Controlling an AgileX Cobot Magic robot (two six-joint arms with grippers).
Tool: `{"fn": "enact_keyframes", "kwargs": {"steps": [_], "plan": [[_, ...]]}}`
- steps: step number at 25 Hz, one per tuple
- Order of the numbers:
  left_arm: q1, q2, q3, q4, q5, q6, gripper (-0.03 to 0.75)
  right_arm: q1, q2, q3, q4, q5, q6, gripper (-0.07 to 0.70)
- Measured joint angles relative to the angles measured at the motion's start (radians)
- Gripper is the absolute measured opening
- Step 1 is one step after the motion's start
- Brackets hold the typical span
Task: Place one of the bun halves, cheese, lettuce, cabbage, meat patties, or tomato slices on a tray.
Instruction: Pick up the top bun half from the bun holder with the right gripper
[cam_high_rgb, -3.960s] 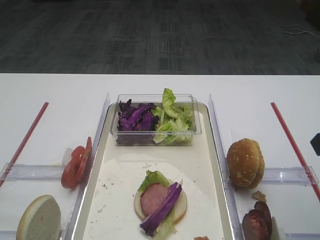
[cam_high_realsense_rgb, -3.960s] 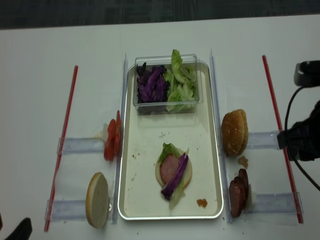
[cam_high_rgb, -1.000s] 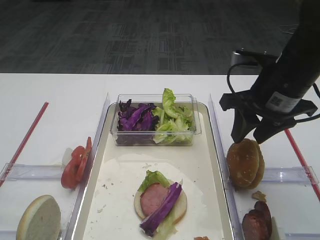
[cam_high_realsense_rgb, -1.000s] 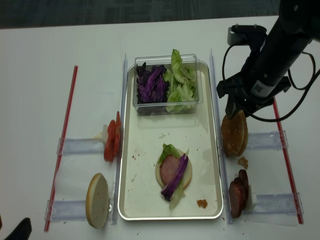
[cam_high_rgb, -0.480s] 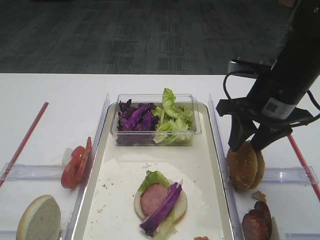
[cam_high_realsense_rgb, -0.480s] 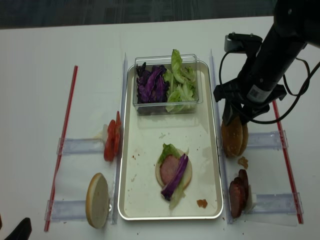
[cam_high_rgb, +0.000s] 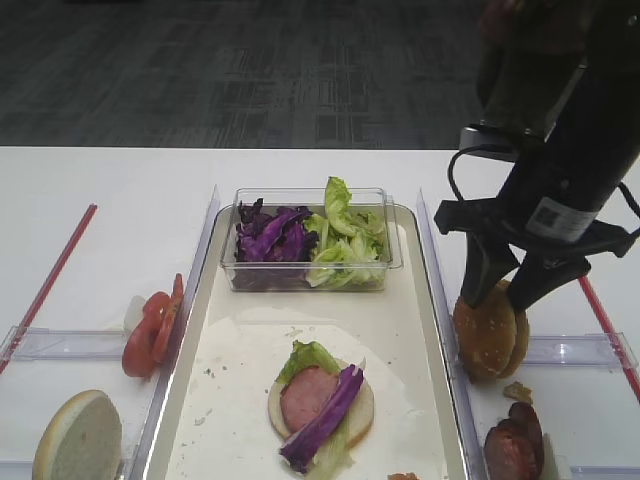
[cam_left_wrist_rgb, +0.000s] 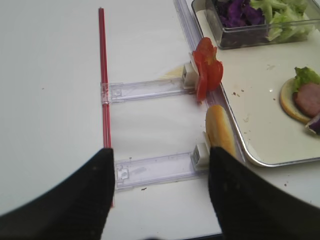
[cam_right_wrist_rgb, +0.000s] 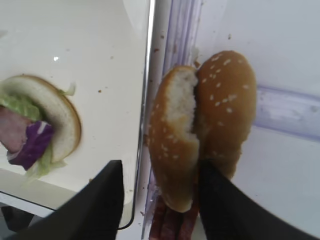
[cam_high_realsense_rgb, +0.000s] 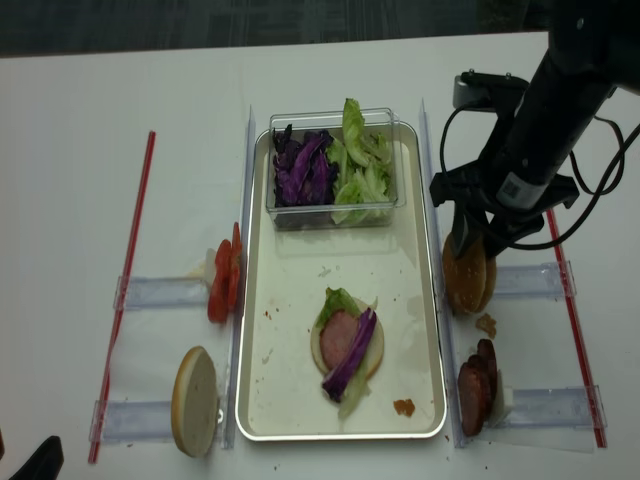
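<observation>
Two golden sesame bun halves (cam_high_rgb: 488, 335) stand on edge, leaning together, just right of the cream tray (cam_high_rgb: 400, 300). My right gripper (cam_high_rgb: 503, 290) is open and lowered over them. In the right wrist view it (cam_right_wrist_rgb: 160, 165) straddles the nearer half (cam_right_wrist_rgb: 172, 145): the left finger is apart from it and the right finger sits at the seam with the second half (cam_right_wrist_rgb: 227, 100). On the tray lies a bottom bun topped with lettuce, meat and cabbage (cam_high_rgb: 320, 400). My left gripper (cam_left_wrist_rgb: 160, 160) hangs open and empty over the table.
A clear box at the tray's far end holds cabbage (cam_high_rgb: 268, 235) and lettuce (cam_high_rgb: 345, 240). Tomato slices (cam_high_rgb: 150, 325) and a pale cut bun half (cam_high_rgb: 78, 438) sit left of the tray, meat patties (cam_high_rgb: 515, 445) at the right. Red strips (cam_high_rgb: 50, 280) border both sides.
My right gripper has come in from the right and down over the sesame bun halves until its fingers straddle them. The jaws stayed open and the bun halves have not moved.
</observation>
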Motion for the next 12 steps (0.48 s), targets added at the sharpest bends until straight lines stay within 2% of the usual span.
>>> {"fn": "enact_keyframes", "kwargs": {"steps": [12], "plan": [[0.000, 0.000, 0.000, 0.000, 0.000, 0.000, 0.396, 0.000, 0.000, 0.000, 0.038, 0.014, -0.019, 0.369]]}}
